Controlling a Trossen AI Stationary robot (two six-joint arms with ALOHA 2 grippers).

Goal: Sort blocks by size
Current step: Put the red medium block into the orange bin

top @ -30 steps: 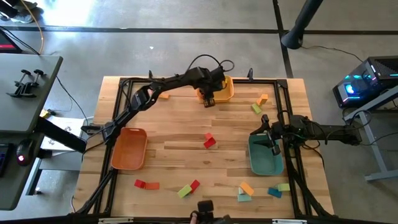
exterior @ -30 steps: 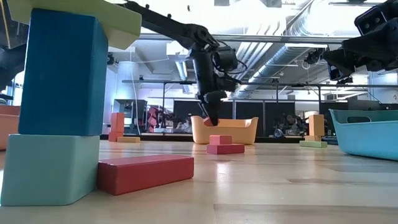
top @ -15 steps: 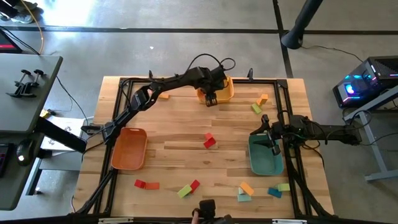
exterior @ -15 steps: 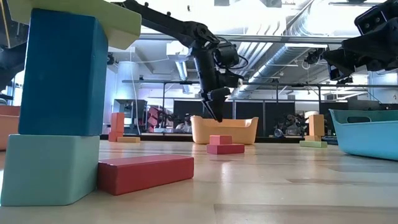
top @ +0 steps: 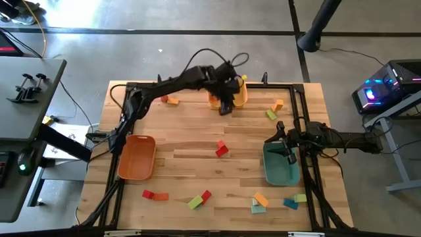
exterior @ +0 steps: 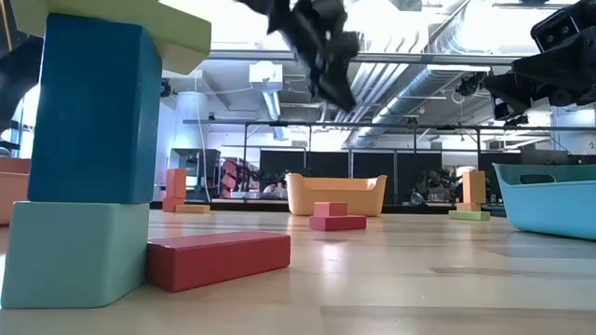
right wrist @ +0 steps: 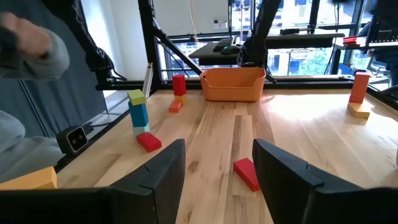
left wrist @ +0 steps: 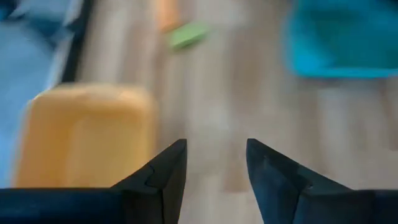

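My left gripper (left wrist: 216, 146) is moving, part open and empty, high above the table beside the yellow tray (top: 238, 94) at the far middle (exterior: 326, 56). My right gripper (right wrist: 217, 149) waits part open and empty over the teal tray (top: 279, 168) at the right. The blocks lie scattered. Two red ones (top: 221, 149) sit in the middle. An orange one (top: 172, 100) lies far left, and an orange (top: 279, 104) and a green one (top: 271, 114) far right. Several more lie along the near edge (top: 199, 199), some stacked: a green block on a blue one on a teal one (exterior: 88, 158).
An orange tray (top: 136, 157) sits at the table's left. A black frame (top: 131, 85) runs around the tabletop. A red bar (exterior: 219, 259) lies beside the near stack. A person's sleeve (right wrist: 28, 40) shows beside the table in the right wrist view.
My left gripper has risen from just above the yellow tray's near rim to high above the table, most of it in the last half second, and its arm has arched up. It has let a block go into the yellow tray. The other blocks and the trays have stayed in place.
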